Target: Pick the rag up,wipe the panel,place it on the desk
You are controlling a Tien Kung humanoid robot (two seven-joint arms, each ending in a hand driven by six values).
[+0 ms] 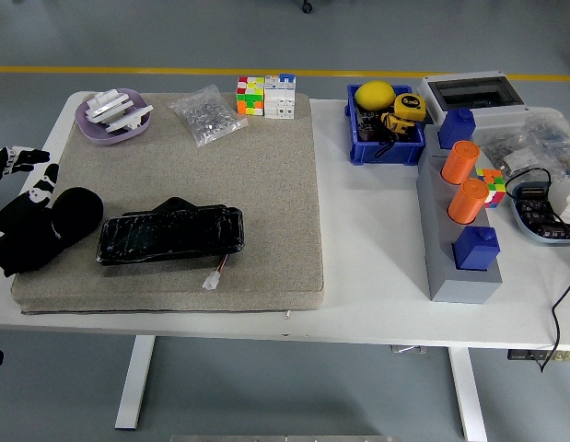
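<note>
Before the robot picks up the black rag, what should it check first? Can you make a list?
1. Rag lies on the grey mat, easy to see: ok.
2. Left robot hand is right beside the rag, at the table's left edge: ok.
3. Hand already gripping the rag: no.
4. Black panel lies flat on the mat, right of the rag: ok.
5. Nothing sits on top of the panel; only a small white plug lies by its front edge: ok.
6. Right robot hand: not in the picture, cannot tell.
</note>
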